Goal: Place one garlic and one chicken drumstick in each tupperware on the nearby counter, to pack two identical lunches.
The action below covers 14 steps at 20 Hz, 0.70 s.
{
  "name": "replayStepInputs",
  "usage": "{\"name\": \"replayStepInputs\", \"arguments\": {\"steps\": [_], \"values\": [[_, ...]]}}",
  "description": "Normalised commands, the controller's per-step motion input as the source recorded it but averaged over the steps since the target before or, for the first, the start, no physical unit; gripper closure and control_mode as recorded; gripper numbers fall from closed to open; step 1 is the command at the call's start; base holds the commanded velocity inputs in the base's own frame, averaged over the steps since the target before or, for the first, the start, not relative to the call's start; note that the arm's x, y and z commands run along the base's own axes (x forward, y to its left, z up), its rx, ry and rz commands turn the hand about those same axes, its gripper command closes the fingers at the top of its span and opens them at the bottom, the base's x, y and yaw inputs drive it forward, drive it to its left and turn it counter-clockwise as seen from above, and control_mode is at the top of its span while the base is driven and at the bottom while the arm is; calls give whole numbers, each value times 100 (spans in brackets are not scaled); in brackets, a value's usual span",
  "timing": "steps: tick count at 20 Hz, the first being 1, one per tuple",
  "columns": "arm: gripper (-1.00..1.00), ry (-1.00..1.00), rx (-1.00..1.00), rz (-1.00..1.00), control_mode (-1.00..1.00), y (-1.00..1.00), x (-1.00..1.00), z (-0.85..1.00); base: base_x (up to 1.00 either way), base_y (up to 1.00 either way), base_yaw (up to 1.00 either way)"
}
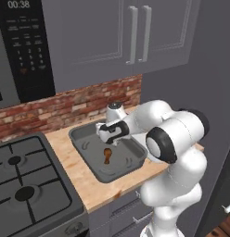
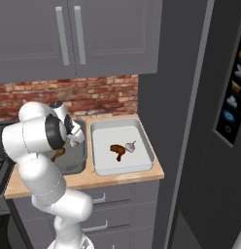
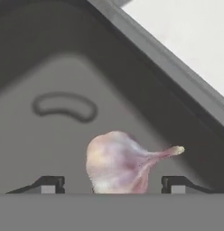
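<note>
The darker tupperware (image 1: 84,134) lies on the counter (image 1: 75,173) with a brown chicken drumstick (image 1: 106,155) in its middle. My gripper (image 1: 113,140) hangs just over this tray, near its back right part. In the hand view the gripper (image 3: 113,185) is open, and a whitish-pink garlic (image 3: 116,163) sits between the spread fingertips (image 3: 48,184) without touching them, on the dark tray floor (image 3: 50,144). The paler tupperware (image 2: 142,130) to the right holds a second drumstick (image 2: 117,151) and a second garlic (image 2: 130,146), side by side.
A black gas stovetop (image 1: 24,185) borders the counter on the left. A brick backsplash (image 1: 66,106) and grey upper cabinets (image 1: 112,32) stand behind the trays. A tall grey panel (image 2: 180,121) closes off the counter's right end.
</note>
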Motion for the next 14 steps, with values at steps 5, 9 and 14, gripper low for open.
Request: {"name": "replayStepInputs", "arguments": {"steps": [5, 9, 14], "values": [[-100, -2, 0, -3, -100, 1, -2, 6, 0, 0, 0], [-100, -21, 0, -2, -100, 3, -71, 73, 0, 0, 0], [-100, -44, -4, 0, -100, 9, -100, 100, 0, 0, 0]]}}
